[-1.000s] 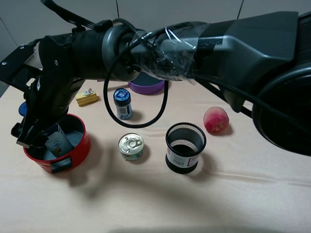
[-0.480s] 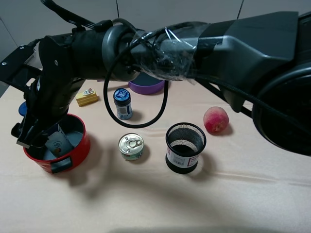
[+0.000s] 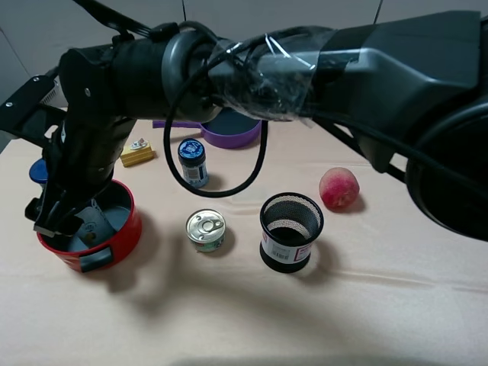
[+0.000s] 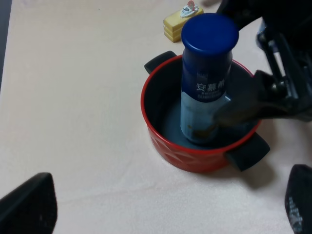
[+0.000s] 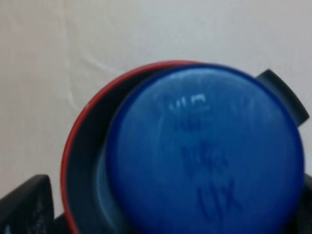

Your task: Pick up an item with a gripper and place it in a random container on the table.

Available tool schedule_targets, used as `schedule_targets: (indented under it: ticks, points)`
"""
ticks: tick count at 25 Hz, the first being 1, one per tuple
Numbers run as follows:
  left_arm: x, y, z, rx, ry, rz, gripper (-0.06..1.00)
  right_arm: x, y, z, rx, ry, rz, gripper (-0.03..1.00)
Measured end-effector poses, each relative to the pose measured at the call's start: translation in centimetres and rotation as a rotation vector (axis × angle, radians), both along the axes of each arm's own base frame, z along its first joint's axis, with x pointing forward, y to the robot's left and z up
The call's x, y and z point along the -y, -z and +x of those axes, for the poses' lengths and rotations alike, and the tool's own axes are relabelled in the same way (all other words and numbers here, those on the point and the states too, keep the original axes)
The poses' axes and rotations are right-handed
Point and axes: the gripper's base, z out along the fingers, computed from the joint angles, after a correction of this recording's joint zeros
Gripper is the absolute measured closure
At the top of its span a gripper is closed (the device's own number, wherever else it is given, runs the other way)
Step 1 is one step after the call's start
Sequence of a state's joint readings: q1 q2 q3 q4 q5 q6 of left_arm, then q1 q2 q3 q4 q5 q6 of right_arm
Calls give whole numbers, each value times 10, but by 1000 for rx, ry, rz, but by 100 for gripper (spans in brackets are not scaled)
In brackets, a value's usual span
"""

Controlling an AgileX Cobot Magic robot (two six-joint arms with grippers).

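Observation:
The item, a tall white bottle with a dark blue cap, stands upright inside the container, a red pot with black handles. The pot sits at the left of the table. My right gripper reaches across and hangs over the pot, jaws open on either side of the bottle. One of its fingers is close beside the bottle's body. From the right wrist, the blue cap fills the view above the pot's rim. My left gripper is open, short of the pot, holding nothing.
A short blue-lidded jar, a tin can and a black mesh cup stand mid-table. A peach lies to the right. A purple pan and a yellow block sit at the back.
The right arm has moved slightly above the pot. The bottle stays standing in the pot.

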State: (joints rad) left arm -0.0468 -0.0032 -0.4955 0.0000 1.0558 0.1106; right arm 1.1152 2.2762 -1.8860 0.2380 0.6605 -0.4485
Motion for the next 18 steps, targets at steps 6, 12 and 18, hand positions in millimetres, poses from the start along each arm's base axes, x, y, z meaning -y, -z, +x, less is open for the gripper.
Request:
schedule_targets:
  ticks: [6, 12, 18]
  points:
    - [0, 0, 0, 0, 0, 0, 0, 11, -20, -5, 7, -35, -66, 27]
    - [0, 0, 0, 0, 0, 0, 0, 24, -44, -10, 14, -58, -110, 27]
    - [0, 0, 0, 0, 0, 0, 0, 43, -62, -5, -4, -47, -190, 27]
